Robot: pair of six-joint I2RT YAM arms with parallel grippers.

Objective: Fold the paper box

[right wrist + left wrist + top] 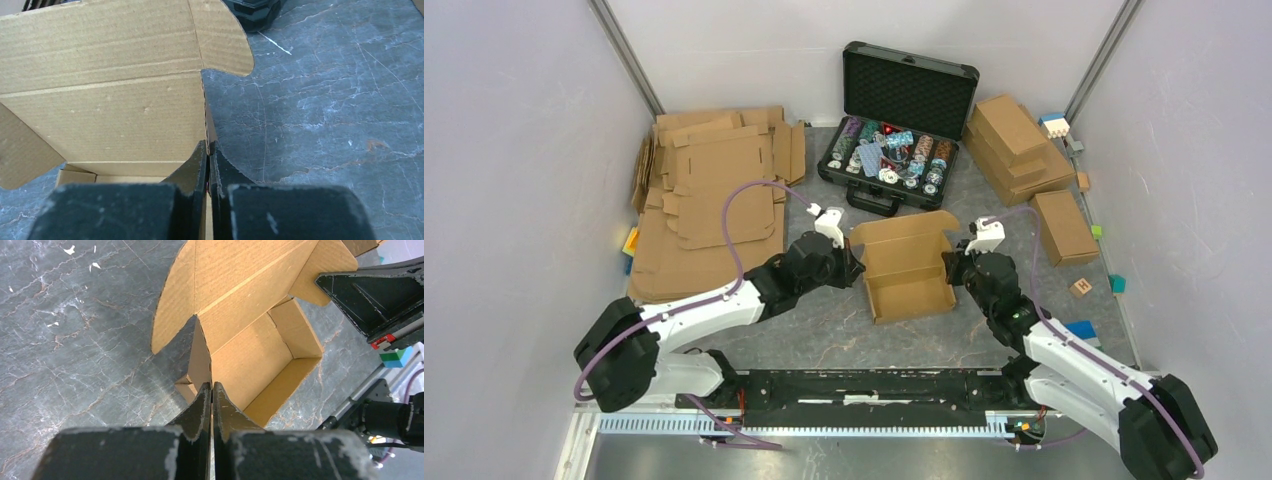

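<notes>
Near to far:

- Left jaws: pressed together, pinching the lid's left side flap on the plain brown corrugated-cardboard paper box (909, 272). The left wrist view shows the flap caught between the tips.
- Right jaws: same on the lid's right side flap, closed on the cardboard with no gap showing.
- The box sits mid-counter between the two arms on the grey marbled counter (824, 325). The tray is formed with its walls up. The lid panel (100, 55) is open and leans away at the far side, with its rounded ear flaps (225, 42) sticking out free.

My read is that you're squaring the side flaps before the lid comes over. To do it well:

- Hold both pinches level and don't pull outward, or the flaps will splay and the ears won't find their slots.
- The box looks light and will probably slide on the counter. Anchor it with one pinch and let only the other arm fold the lid.
- Push the lid from its far edge rather than a corner, so it hinges on the crease.
- Steer each ear inside its side wall before pressing down.

Behind the box, stay off the open black foam-lined case of chips (894, 125). Further out are the stack of flat cardboard sheets (709, 200) at far left and the closed brown boxes (1014, 150) at far right.
</notes>
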